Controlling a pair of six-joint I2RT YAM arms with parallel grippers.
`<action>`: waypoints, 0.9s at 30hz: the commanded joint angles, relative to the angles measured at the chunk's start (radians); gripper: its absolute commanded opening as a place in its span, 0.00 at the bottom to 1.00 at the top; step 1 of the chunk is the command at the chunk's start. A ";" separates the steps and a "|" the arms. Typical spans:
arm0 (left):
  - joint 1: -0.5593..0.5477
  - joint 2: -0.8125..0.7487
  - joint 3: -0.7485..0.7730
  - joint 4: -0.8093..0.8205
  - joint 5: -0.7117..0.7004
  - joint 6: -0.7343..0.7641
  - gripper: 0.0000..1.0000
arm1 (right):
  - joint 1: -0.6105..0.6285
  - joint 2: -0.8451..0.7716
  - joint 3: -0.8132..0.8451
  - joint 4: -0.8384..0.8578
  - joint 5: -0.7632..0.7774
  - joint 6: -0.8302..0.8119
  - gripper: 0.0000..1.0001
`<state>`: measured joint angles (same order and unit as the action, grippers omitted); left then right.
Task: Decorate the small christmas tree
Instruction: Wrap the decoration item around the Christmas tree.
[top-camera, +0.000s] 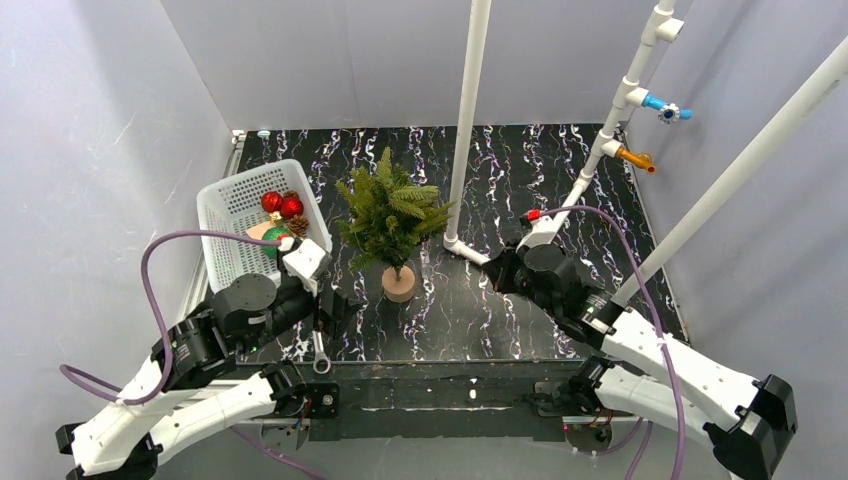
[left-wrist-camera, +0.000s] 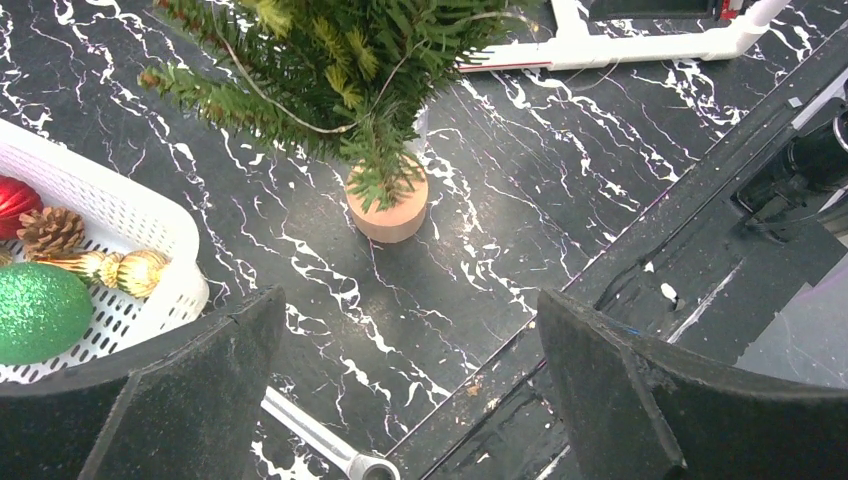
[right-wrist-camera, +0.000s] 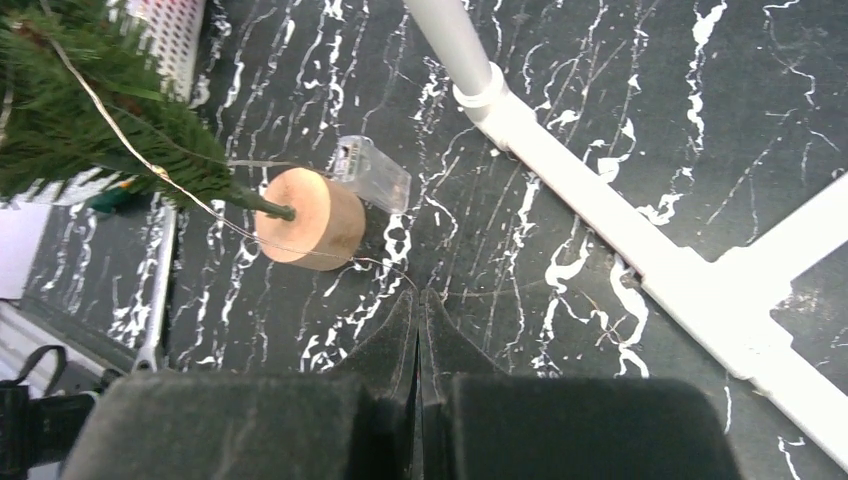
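Fingers of the left gripper (left-wrist-camera: 408, 318) are standing spread wide, empty; those of the right gripper (right-wrist-camera: 420, 305) are pressing together. The small christmas tree (top-camera: 392, 212) is standing mid-tabletop beside the basket (top-camera: 222, 195). It is probably light and tippy with springy branches, so the wooden base (left-wrist-camera: 388, 208) looks like the safest place to steady it.

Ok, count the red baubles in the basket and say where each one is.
2. Both lie toward the far end of the white basket: one red bauble, the other just right of it. The left arm covers the near end, so more may be hidden.
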<state>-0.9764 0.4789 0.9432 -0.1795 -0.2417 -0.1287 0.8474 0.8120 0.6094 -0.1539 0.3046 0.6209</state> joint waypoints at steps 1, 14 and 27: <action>0.000 0.081 0.094 -0.006 0.013 0.027 0.98 | -0.008 0.042 0.052 -0.014 0.059 -0.067 0.01; 0.001 0.233 0.352 -0.170 -0.064 -0.050 0.98 | -0.156 0.296 0.382 -0.109 -0.045 -0.189 0.01; 0.001 0.467 0.718 -0.187 -0.060 0.078 0.98 | -0.156 0.296 0.465 -0.125 -0.011 -0.215 0.01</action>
<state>-0.9764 0.8871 1.5898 -0.3943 -0.2955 -0.1196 0.6937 1.1126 0.9997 -0.2913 0.2680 0.4385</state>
